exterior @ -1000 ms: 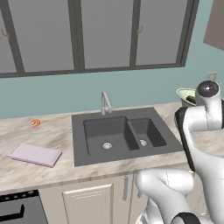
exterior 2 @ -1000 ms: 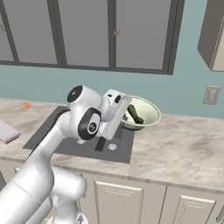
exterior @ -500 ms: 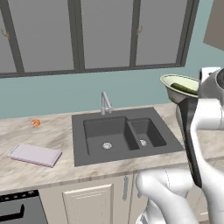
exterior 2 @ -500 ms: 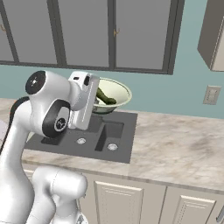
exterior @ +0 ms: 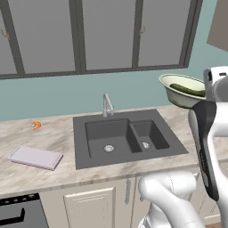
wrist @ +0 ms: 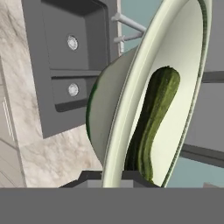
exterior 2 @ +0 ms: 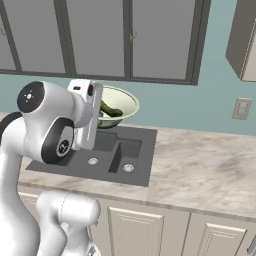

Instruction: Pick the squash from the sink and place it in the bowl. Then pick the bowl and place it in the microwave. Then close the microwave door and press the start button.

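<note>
The pale greenish-white bowl (exterior: 177,95) hangs tilted in the air above the counter, by the right end of the sink (exterior: 120,136). The dark green squash (exterior: 187,89) lies inside it. My gripper (exterior: 205,94) is shut on the bowl's rim. From the right base the bowl (exterior 2: 125,102) with the squash (exterior 2: 111,110) hangs over the sink (exterior 2: 141,158), with the gripper (exterior 2: 99,118) at its near edge. The hand view looks along the rim of the bowl (wrist: 131,100), with the squash (wrist: 153,118) resting against its inner wall and the gripper (wrist: 111,177) clamping the rim. The microwave and its door are out of view.
A thin silver tap (exterior: 107,104) stands behind the sink. A flat pale board (exterior: 35,156) and a small orange thing (exterior: 35,125) lie on the left counter. Grey wall cabinets (exterior: 107,35) hang above. A wall outlet (exterior 2: 242,108) is at the right.
The arm has lifted the bowl with the squash off the counter and swung it up and left, over the sink's right end. The grip on the rim has held.
</note>
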